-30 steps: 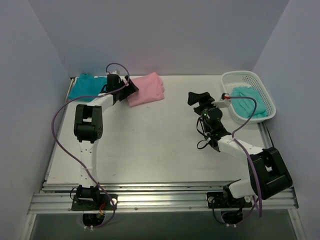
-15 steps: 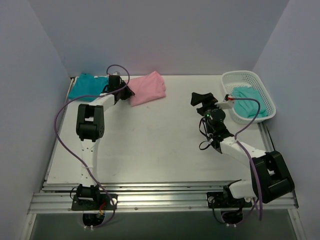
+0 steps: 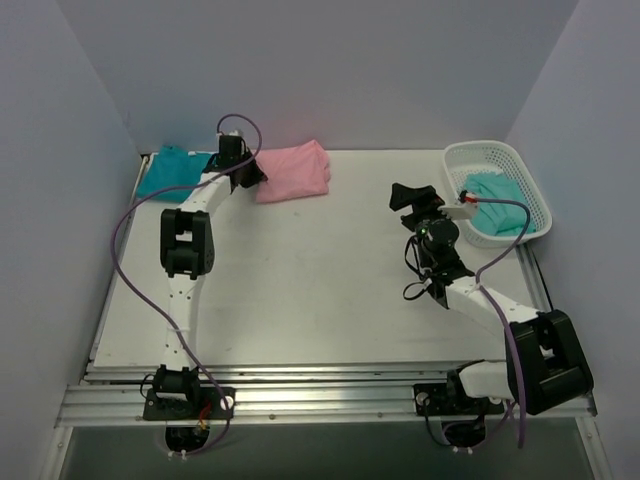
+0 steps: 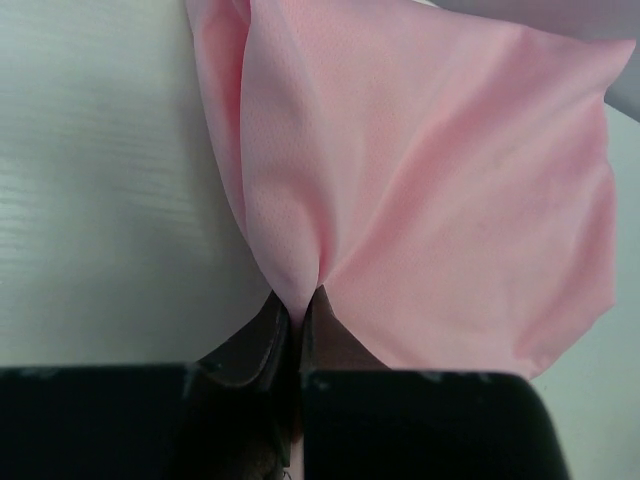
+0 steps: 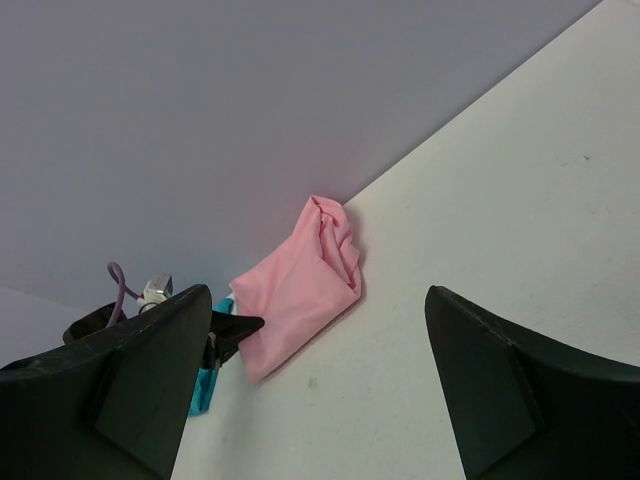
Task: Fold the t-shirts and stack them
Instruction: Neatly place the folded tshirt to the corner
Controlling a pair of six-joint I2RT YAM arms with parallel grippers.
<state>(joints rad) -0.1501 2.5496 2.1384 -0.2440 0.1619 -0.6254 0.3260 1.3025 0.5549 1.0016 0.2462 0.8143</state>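
From above, my left fingers (image 3: pixel 248 172) reach to the far left of the table (image 3: pixel 320 300) and meet the left edge of the pink t-shirt (image 3: pixel 295 170), which lies mostly flat close to the back wall. Just beyond them, in the far left corner, lies the deep teal t-shirt (image 3: pixel 168 172). The mint-teal t-shirt (image 3: pixel 495 205) sits crumpled inside the white basket (image 3: pixel 520 165) at the far right. My right fingers (image 3: pixel 408 196) hover over the table just left of that basket, touching nothing.

In my left wrist view the fingers are pinched tight on a small gather of pink cloth, and a soft ridge runs up from the pinch while the rest fans out flat on the table. The fabric looks thin, light and limp. I judge it will drape and trail when I lift it, not keep any shape. One pinch carries the weight easily, but so thin a fold could slip. For spreading it I would rather hold a hem or shoulder corner.

In my right wrist view the fingers stand wide and empty, and between them, far across the table, the pink t-shirt (image 5: pixel 300 295) lies against the wall
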